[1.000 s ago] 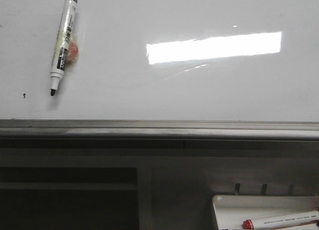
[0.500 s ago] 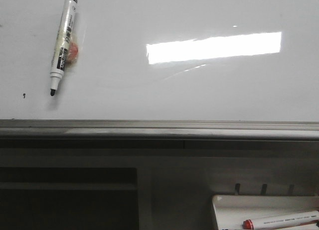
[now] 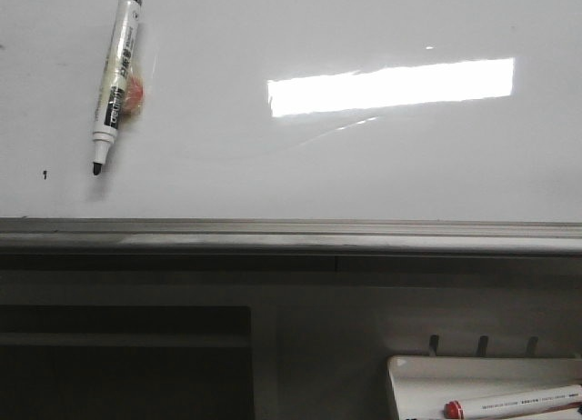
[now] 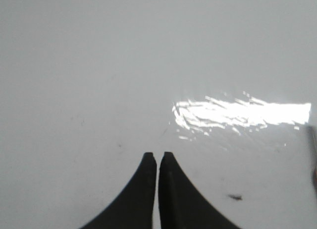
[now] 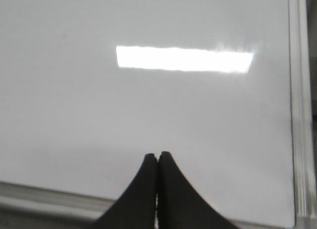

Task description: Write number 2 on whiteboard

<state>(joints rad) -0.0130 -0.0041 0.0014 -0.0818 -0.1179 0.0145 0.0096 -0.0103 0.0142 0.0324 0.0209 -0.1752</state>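
Observation:
The whiteboard point(image 3: 273, 175) fills the upper front view, glossy white with a grey edge rail point(image 3: 291, 235) and a bright rectangle of reflected light. No number 2 shows on it; only a tiny black dot point(image 3: 45, 174) at the left. A black-capped white marker point(image 3: 114, 79) lies on the board at the upper left, uncapped tip toward the rail. Neither gripper shows in the front view. My left gripper point(image 4: 157, 156) is shut and empty over bare board point(image 4: 99, 80). My right gripper point(image 5: 157, 155) is shut and empty over the board point(image 5: 148, 110) near its rail point(image 5: 49, 194).
A small white tray point(image 3: 427, 384) at the lower right of the front view holds a red-capped marker point(image 3: 514, 404). A dark shelf opening point(image 3: 118, 365) lies below the rail at the left. A small dark smudge point(image 4: 235, 196) marks the board in the left wrist view.

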